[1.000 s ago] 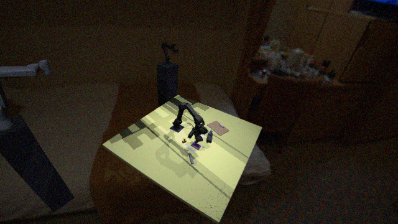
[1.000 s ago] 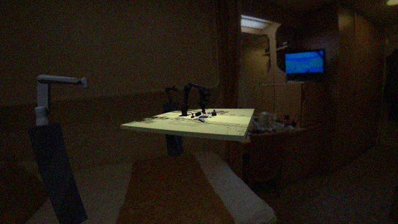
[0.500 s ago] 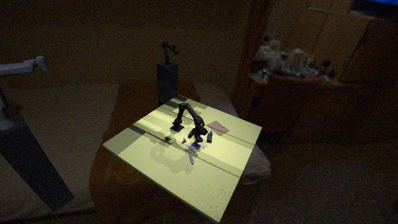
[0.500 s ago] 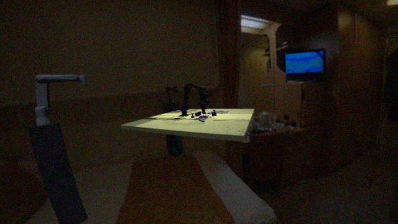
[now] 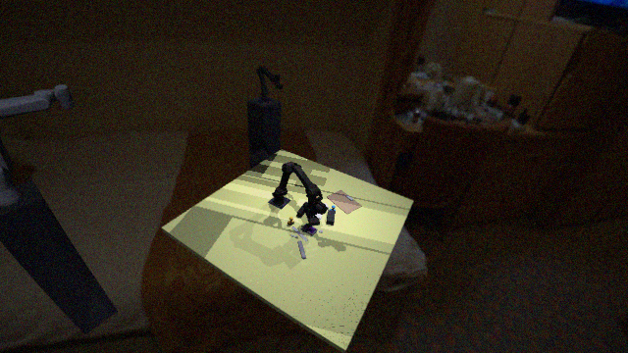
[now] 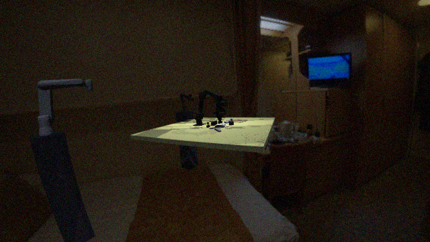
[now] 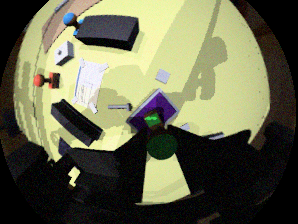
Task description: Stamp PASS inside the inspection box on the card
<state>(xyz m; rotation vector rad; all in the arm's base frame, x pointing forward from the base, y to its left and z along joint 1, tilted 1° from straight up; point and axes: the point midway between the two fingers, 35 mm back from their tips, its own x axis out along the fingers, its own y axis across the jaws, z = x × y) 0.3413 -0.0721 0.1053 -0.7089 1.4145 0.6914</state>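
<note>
My gripper (image 7: 157, 128) (image 5: 313, 224) is shut on the green-handled stamp. The stamp's round green knob (image 7: 161, 146) shows between the fingers in the wrist view, with a small block, bright green on one face, beyond it. The stamp is over the purple ink pad (image 7: 167, 105) (image 5: 309, 229), which has a pale rim; I cannot tell whether they touch. The white card (image 7: 90, 82) lies to the pad's left in the wrist view, with small pale pieces at its corners. The print on it is too small to read, and the stamp's face is hidden.
A red-knobbed stamp (image 7: 39, 80), a white block (image 7: 64, 53) and a long black block (image 7: 76, 122) surround the card. A blue-knobbed stamp (image 7: 70, 19) stands by a larger black block (image 7: 107, 32). A grey bolt (image 7: 119, 107) and a grey tile (image 7: 163, 76) lie near the pad.
</note>
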